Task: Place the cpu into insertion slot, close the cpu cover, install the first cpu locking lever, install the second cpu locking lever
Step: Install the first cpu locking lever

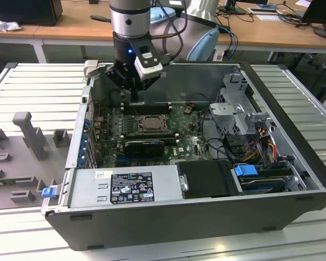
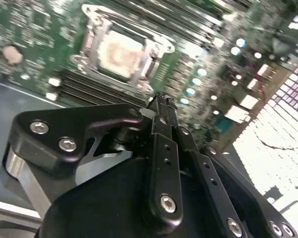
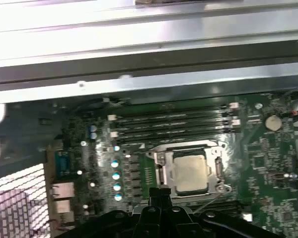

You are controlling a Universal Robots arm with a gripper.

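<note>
The cpu [image 1: 151, 124] [image 2: 120, 52] [image 3: 190, 171], a silvery square chip, lies flat in the insertion slot [image 3: 156, 158] on the green board. The cpu cover [image 2: 91, 42] [image 3: 219, 168], a thin metal frame, lies down around it, with the chip showing through its window. At least one thin wire lever stands up from the frame, not latched; I cannot tell if the other is latched. My gripper [image 1: 136, 99] [image 2: 161, 99] [image 3: 159, 191] hangs above the board beside the slot, over the memory slots, toward the exterior view's left. Its fingers are shut together with nothing between them.
Long black memory slots [image 3: 174, 124] lie beside the socket. A black card [image 1: 144, 145] stands in front of it. The power supply [image 1: 125, 187], drive cage [image 1: 233, 103] and cables [image 1: 261, 141] crowd the case. A grey fixture tray [image 1: 27, 136] lies outside, at the exterior view's left.
</note>
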